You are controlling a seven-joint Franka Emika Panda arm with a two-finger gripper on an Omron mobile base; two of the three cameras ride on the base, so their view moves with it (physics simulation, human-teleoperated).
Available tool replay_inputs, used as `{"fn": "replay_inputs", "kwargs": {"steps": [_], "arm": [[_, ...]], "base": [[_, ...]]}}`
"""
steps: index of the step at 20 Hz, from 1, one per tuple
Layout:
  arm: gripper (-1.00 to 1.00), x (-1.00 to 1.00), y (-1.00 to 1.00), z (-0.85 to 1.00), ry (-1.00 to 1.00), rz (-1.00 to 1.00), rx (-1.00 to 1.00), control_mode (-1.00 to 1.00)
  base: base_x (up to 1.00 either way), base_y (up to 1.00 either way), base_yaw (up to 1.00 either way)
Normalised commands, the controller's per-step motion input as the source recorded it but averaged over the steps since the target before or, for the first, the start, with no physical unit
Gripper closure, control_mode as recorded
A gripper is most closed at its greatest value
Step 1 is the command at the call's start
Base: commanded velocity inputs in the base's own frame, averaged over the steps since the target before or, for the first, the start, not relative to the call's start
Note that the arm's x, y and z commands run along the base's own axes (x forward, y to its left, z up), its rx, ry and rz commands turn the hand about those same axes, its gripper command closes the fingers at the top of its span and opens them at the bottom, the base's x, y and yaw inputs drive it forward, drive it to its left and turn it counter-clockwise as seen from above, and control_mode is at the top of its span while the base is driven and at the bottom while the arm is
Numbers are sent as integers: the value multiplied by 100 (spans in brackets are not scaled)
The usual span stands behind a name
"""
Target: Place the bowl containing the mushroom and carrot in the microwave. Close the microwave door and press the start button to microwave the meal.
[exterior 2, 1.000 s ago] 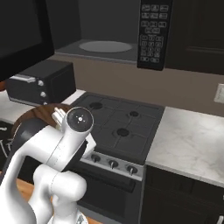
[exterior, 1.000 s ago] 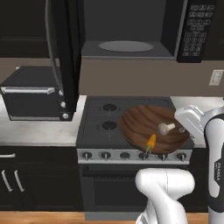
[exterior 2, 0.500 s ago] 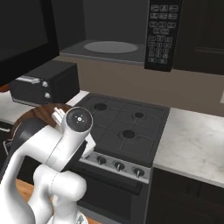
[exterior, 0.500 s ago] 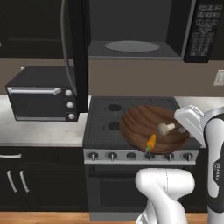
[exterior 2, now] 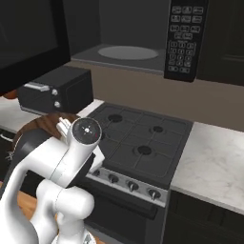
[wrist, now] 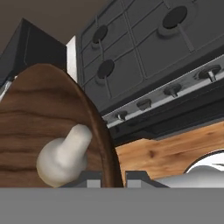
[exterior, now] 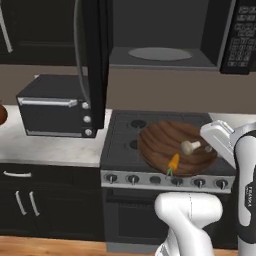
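Observation:
The dark-brown wooden bowl (exterior: pixel 165 140) hangs over the front of the stove, tilted a little. The whitish mushroom (exterior: pixel 190 146) and the orange carrot (exterior: pixel 173 162) lie in it. My gripper (exterior: pixel 210 146) is shut on the bowl's right rim. In the hand view the rim of the bowl (wrist: pixel 48 118) runs between the fingertips of my gripper (wrist: pixel 113 179), with the mushroom (wrist: pixel 65 153) just beside them. Above the stove the microwave (exterior: pixel 165 35) stands open, its grey turntable (exterior: pixel 160 53) bare. The microwave door (exterior: pixel 95 55) is swung out to the left. The keypad (exterior 2: pixel 183 40) is on the right.
A black toaster oven (exterior: pixel 55 107) sits on the pale counter left of the stove (exterior 2: pixel 143 143). Its burners and front knobs lie under the bowl. More counter (exterior 2: pixel 214 162) runs to the right. A wooden floor (wrist: pixel 162 153) shows below.
Both base views have shifted, so the base has driven; the scene sits further right in the left base view. The bowl stays in my grip in the same pose.

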Motion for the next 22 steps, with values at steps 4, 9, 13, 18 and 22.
{"fn": "replay_inputs", "kwargs": {"steps": [4, 9, 13, 18, 22], "arm": [[100, 0, 0, 0, 0, 0, 0, 100], [100, 0, 0, 0, 0, 0, 0, 100], [100, 0, -4, -1, 0, 2, 0, -100], [100, -1, 1, 0, 0, 0, 0, -100], [100, 0, 2, 0, -2, 0, 0, -100]], "base": [[43, -54, 13], [32, -55, 11], [0, -20, 7], [0, 0, 0], [0, 0, 0]]}}
